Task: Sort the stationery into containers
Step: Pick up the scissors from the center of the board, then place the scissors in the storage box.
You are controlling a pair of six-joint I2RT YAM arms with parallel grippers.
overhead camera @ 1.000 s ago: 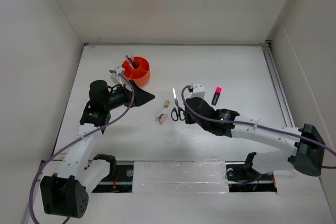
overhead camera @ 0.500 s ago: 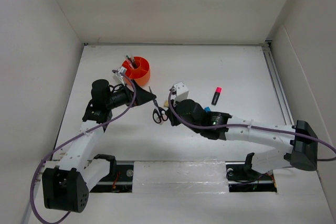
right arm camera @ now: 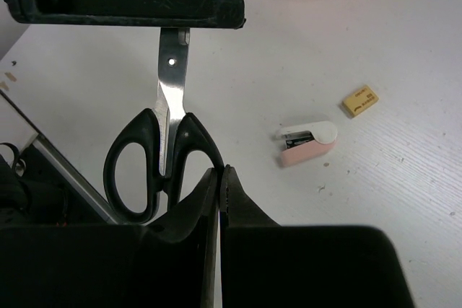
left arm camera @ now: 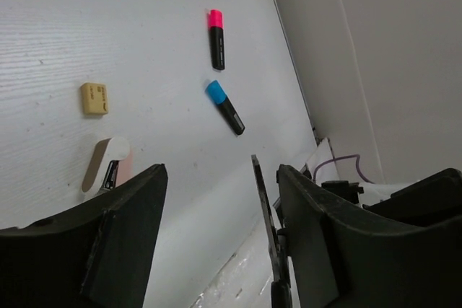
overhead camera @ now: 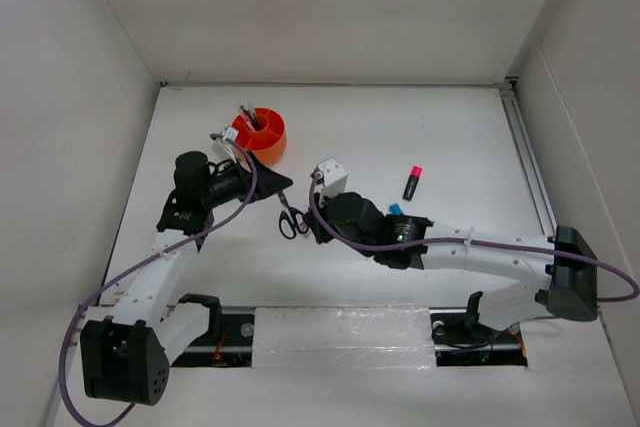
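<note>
Found pens (overhead camera: 247, 115) standing in the tub (overhead camera: 272, 150), just beyond the left fingers (overhead camera: 280, 183). Gripped the scissors (right arm camera: 170, 117) by the handle in the shut right fingers (right arm camera: 220, 192), with the blade poked between the part-open left fingers, apparently not yet pinched. Left on the tabletop (overhead camera: 400, 127), ahead of the left fingers: pink marker (left arm camera: 216, 30), blue marker (left arm camera: 225, 107), tan eraser (left arm camera: 94, 98), white-pink stapler (left arm camera: 105, 166). Judged the sort under halfway. Saw walls well apart and free room toward the tub, crowded only where both sets of fingers met.

The left gripper (overhead camera: 283, 185) is sitting between the scissors (overhead camera: 289, 219) and the orange tub (overhead camera: 270, 150), blocking that path; the table's (overhead camera: 430, 117) far side is lying open.
</note>
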